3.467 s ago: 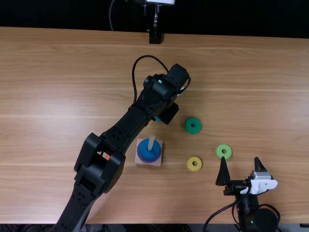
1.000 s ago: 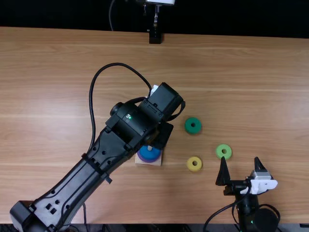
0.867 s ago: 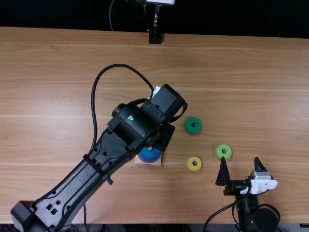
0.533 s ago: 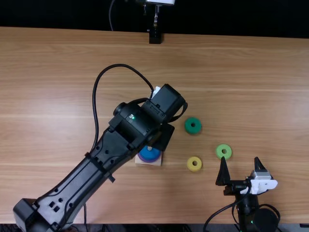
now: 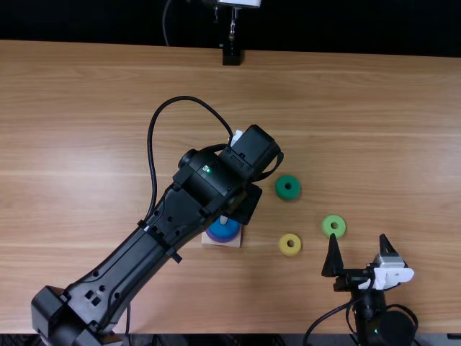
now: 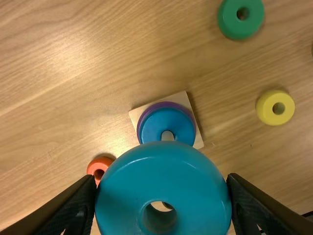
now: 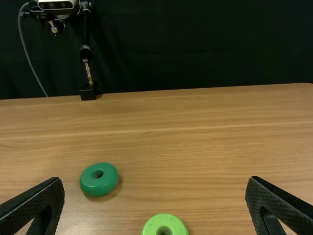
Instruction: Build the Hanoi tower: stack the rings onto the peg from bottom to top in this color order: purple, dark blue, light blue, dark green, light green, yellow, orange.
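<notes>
presumably, left end effector (image 6: pixel 161 179) grips light blue ring (image 6: pixel 128 188) by its sides to keep the hole free for the peg (image 6: pixel 167 136); right end effector (image 7: pixel 155 181) open.

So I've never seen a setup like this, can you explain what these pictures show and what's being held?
You're looking at two black robot arms at a wooden table. One picture looks down from a fixed camera above the table's near edge; the other two come from cameras on the arms' wrists. The left gripper holds the light blue ring between its fingers. Beyond it, a square base carries a peg with the purple ring under the dark blue ring. The orange ring, yellow ring, dark green ring and light green ring lie loose. The right gripper is open.
</notes>
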